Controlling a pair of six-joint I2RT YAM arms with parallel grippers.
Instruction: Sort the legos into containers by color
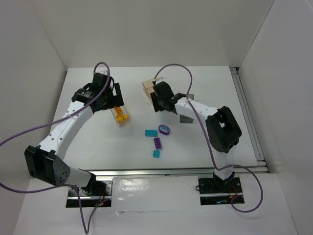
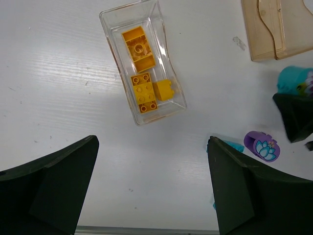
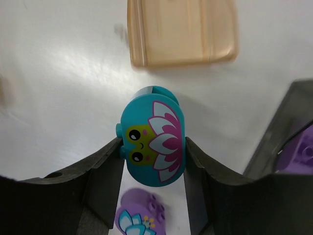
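**Item: teal oval piece (image 3: pixel 152 142), lotus-and-face print.** It sits between the two fingers of the right hand (image 3: pixel 153 161), which press on its long sides. The hand is drawn in narrow on the piece. The long axis runs along the fingers, pointing forward. I cannot tell for sure from the wrist view whether it is already clear of the table (image 1: pixel 98 147).

**Ahead of it:** the peach bin (image 3: pixel 181 34) lies straight on along that long axis, near but apart from it, and looks empty. I judge this to be the bin for the teal piece, so the coming move is a short carry forward with no turn of the wrist.

**To its right:** the dark grey bin (image 3: pixel 279 132), with a purple brick (image 3: pixel 303 152) inside. It is close enough that I would keep clear of its wall.

**Just behind it:** the purple oval piece (image 3: pixel 139 218), loose on the table.

**Further out:** two teal bricks (image 1: pixel 150 132) and a purple brick (image 1: pixel 158 143) lie mid-table, nearer the right arm.

**Left side:** the left hand (image 2: pixel 151 161) hangs spread wide and holds nothing, above the clear bin (image 2: pixel 159 29) with its yellow bricks (image 2: pixel 144 93). It is well apart from the held piece.
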